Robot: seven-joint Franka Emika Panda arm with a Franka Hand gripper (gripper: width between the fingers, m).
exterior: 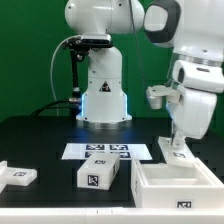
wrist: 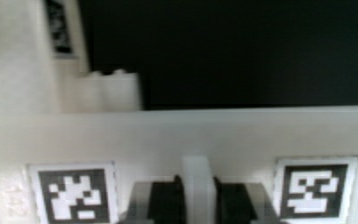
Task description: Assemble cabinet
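Observation:
The cabinet [exterior: 185,197] is a large white open box with a tag on its front, at the exterior view's lower right. My gripper [exterior: 177,147] hangs from the arm just above the box's far wall. In the wrist view a white surface [wrist: 194,135] fills the lower half of the frame, with one tag either side of my gripper [wrist: 197,200] and the dark table top beyond. The fingers stand close together with a narrow gap and hold a white piece. A white side wall with a stepped piece [wrist: 105,90] borders the dark table top.
Two small white tagged blocks lie at the front, one at the exterior view's left [exterior: 18,177] and one in the middle [exterior: 100,175]. The marker board [exterior: 108,152] lies before the robot base [exterior: 103,95]. The table edge runs along the front.

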